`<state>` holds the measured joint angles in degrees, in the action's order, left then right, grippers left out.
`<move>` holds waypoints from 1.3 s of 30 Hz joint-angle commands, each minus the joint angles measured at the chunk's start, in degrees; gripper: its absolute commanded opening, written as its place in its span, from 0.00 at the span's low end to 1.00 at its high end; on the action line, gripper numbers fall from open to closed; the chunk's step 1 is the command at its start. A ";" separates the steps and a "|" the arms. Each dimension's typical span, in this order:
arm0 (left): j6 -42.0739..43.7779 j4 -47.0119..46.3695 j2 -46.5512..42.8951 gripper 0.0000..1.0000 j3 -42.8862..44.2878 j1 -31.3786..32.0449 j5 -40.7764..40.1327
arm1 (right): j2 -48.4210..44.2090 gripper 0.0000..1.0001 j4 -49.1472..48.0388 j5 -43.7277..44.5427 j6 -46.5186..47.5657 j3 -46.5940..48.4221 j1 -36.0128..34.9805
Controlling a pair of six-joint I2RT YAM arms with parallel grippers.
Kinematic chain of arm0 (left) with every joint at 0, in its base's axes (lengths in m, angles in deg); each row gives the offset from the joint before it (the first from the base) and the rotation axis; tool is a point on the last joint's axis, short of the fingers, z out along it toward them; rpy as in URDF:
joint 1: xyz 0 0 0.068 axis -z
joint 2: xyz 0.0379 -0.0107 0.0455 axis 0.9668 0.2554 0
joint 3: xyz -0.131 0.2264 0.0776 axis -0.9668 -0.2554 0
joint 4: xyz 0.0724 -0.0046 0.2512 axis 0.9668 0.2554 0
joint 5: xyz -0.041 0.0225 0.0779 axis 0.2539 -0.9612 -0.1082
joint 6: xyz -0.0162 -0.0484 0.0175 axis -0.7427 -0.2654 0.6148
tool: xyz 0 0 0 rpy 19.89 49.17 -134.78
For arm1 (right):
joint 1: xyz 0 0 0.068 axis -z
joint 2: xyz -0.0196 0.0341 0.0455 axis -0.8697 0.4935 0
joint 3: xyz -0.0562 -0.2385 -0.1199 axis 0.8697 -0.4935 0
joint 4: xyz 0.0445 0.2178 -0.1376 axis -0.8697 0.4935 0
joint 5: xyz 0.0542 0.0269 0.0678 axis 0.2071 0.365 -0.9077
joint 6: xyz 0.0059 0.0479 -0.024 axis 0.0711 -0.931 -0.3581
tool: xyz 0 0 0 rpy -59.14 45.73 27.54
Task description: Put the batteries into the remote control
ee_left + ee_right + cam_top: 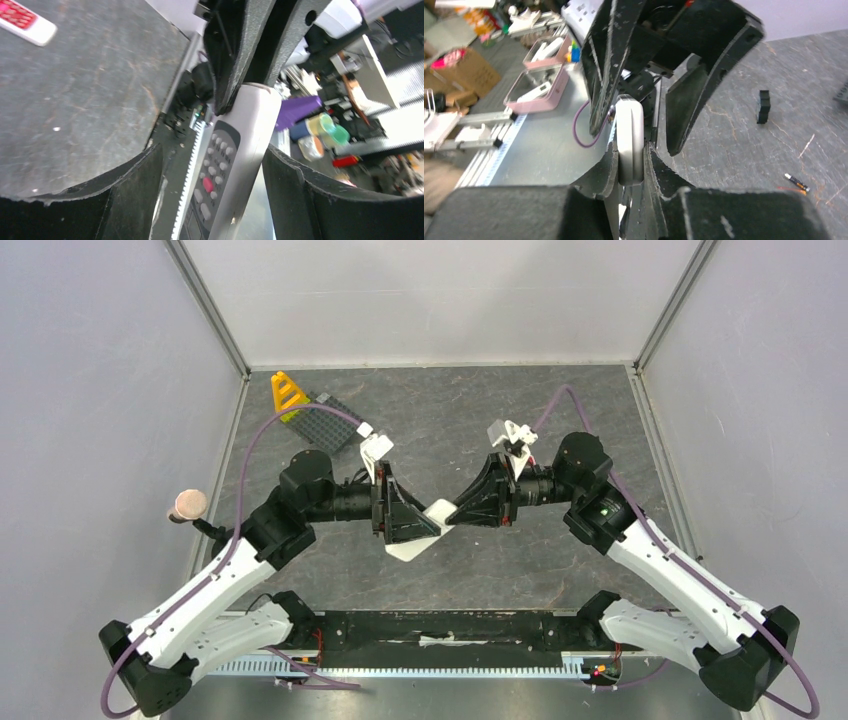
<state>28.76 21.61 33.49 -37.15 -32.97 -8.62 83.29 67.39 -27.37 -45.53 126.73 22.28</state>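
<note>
- Top: the right pincer [463,512] clenches the remote [411,545] by one end. The left pincer [418,524] stands released around the other end, seemingly mid-handover.
- Left wrist: the button face sits between the wide jaws, touching neither.
- Right wrist: a battery [796,182] lies on the table [734,135], right of the pincer. The next move probably calls for exposing the back compartment.

A yellow triangular piece [288,392] lies just beside a dark grid tray [330,424].

Table [440,410]: dark grey, mottled surface. At 10 o'clock in the top view lie a yellow piece [288,392] and a grey studded block [332,422], side by side. A battery [796,182] lies at 5 o'clock from a small black block [764,106].
</note>
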 commanded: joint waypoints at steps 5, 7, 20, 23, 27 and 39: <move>4.87 3.90 -8.92 0.77 0.55 0.21 -15.76 | 0.42 0.00 -15.80 17.87 -22.90 -1.90 -0.08; 4.89 4.88 -10.49 0.78 0.46 0.21 -17.35 | 0.34 0.00 -18.07 19.61 -25.99 -2.32 -0.11; -5.24 -6.09 -16.08 0.74 -5.55 0.27 -25.32 | -0.65 0.00 -29.56 27.49 -38.69 -7.25 -0.13; -6.56 -7.86 -16.00 0.69 -6.34 0.21 -26.48 | -0.20 0.00 -30.22 27.63 -39.40 -8.32 -0.04; -7.86 -9.75 -16.26 0.68 -7.56 0.21 -27.98 | -0.01 0.00 -30.66 27.82 -39.76 -9.19 -0.05; -11.49 -11.41 -16.51 0.12 -10.98 0.21 -33.58 | 0.36 0.00 -28.12 30.41 -39.71 -11.70 -0.08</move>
<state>17.74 11.47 17.21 -47.57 -32.81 -38.01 83.71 40.09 0.48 -85.42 115.83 22.34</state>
